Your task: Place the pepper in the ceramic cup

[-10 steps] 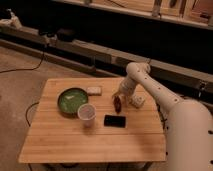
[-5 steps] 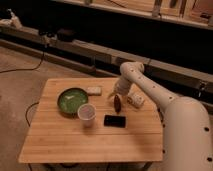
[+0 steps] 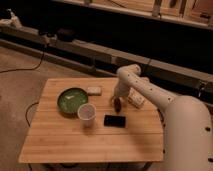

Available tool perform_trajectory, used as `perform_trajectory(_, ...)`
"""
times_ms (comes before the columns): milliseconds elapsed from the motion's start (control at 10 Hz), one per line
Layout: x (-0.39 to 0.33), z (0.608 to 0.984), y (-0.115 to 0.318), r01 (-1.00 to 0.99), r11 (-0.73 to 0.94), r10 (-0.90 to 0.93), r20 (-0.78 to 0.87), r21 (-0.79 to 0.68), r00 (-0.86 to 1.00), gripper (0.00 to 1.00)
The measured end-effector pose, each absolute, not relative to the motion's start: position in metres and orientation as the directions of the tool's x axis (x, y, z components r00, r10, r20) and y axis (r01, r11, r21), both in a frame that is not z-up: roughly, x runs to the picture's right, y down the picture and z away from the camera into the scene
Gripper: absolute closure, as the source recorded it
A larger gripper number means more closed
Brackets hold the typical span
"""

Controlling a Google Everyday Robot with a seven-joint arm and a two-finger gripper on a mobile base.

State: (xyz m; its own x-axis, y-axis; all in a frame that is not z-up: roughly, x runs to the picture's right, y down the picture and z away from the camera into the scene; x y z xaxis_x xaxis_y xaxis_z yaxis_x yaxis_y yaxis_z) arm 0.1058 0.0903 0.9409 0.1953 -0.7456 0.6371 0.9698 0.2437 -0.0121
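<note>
The pepper (image 3: 117, 104), small and dark red, lies on the wooden table (image 3: 75, 142) right of centre. My gripper (image 3: 117, 99) hangs at the end of the white arm, directly above the pepper and down against it. Whether it has hold of the pepper cannot be made out. The ceramic cup (image 3: 86, 112), white with a pale pinkish inside, stands upright to the left of the pepper and a little nearer the front. Nothing shows inside it.
A green bowl (image 3: 72, 100) sits behind and left of the cup. A flat black phone (image 3: 114, 120) lies just in front of the pepper. A small pale block (image 3: 93, 90) lies near the back edge, a white box (image 3: 136, 98) beside the arm.
The arm's wrist has swung a little to the left and settled lower over the pepper. Pepper, cup, bowl and phone have kept their places.
</note>
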Motion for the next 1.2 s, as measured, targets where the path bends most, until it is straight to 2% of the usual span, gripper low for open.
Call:
perform_trajectory(100,0.106,0.941,0.09,0.97,0.242,-0.746,0.636,-0.019,0.199,0.44)
perform_trajectory(300,0.106,0.94,0.087,0.97,0.241,-0.746,0.633,-0.034,0.208,0.68)
perform_trajectory(500,0.105,0.937,0.081,0.969,0.247,-0.75,0.627,-0.033,0.212,0.86)
perform_trajectory(600,0.103,0.933,0.076,0.968,0.251,-0.754,0.621,-0.028,0.213,0.89)
perform_trajectory(800,0.098,0.921,0.055,0.963,0.269,-0.777,0.589,-0.004,0.22,0.9)
perform_trajectory(1100,0.092,0.875,-0.006,0.958,0.282,-0.848,0.48,0.049,0.225,0.9)
perform_trajectory(1200,0.089,0.844,-0.034,0.958,0.277,-0.879,0.423,0.079,0.219,0.85)
